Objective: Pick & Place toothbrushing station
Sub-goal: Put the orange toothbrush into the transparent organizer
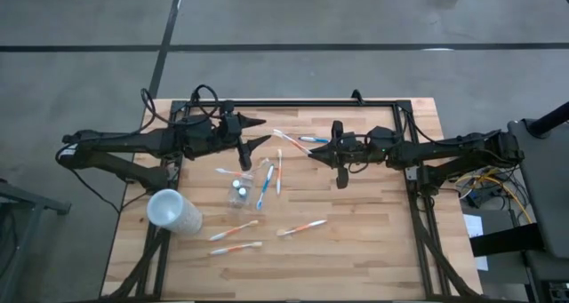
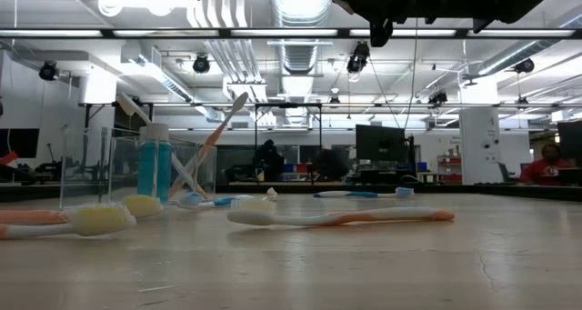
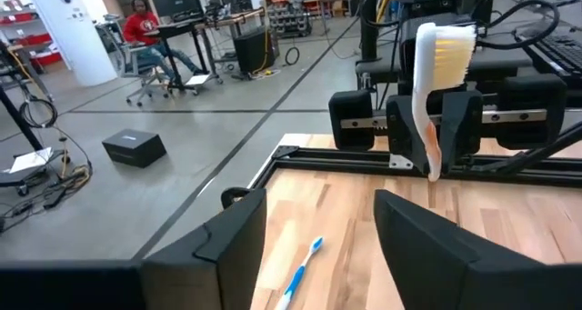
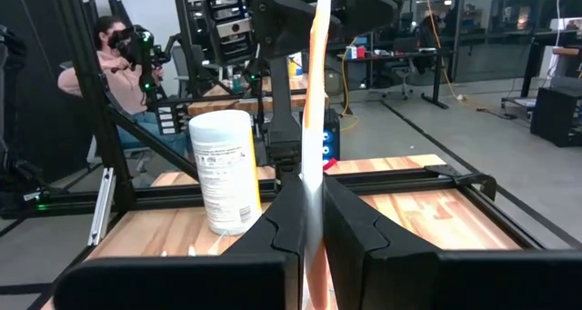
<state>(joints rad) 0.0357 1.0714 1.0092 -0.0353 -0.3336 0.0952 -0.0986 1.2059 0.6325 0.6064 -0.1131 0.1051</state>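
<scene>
My right gripper point(image 1: 311, 152) is shut on a white-orange toothbrush point(image 3: 435, 92) above the middle of the table. The brush's head point(image 1: 276, 131) reaches toward my left gripper point(image 1: 260, 132), which stands open just short of it and touches nothing. The clear tumbler point(image 1: 240, 192) stands nearer the front edge with two blue toothpaste tubes point(image 2: 153, 169) upright in it. Two brushes point(image 2: 218, 133) slant up beside it. Several more toothbrushes point(image 1: 233, 231) lie flat on the wood, and a white-blue one point(image 3: 300, 272) lies below the grippers. My right gripper pinches the toothbrush's handle near its orange end point(image 4: 314, 196) between its two fingers. The fingers come level from the table's right side and lie along the brush. The brush runs on past the fingertips toward the left gripper, its bristle head point(image 3: 446, 46) raised, clear of the table.
A larger white labelled canister point(image 1: 173, 211) stands at the table's front left. A black frame rail point(image 1: 293, 103) runs along the far edge. Bare wood lies at the front right point(image 1: 373, 241). People sit in the room beyond the table.
</scene>
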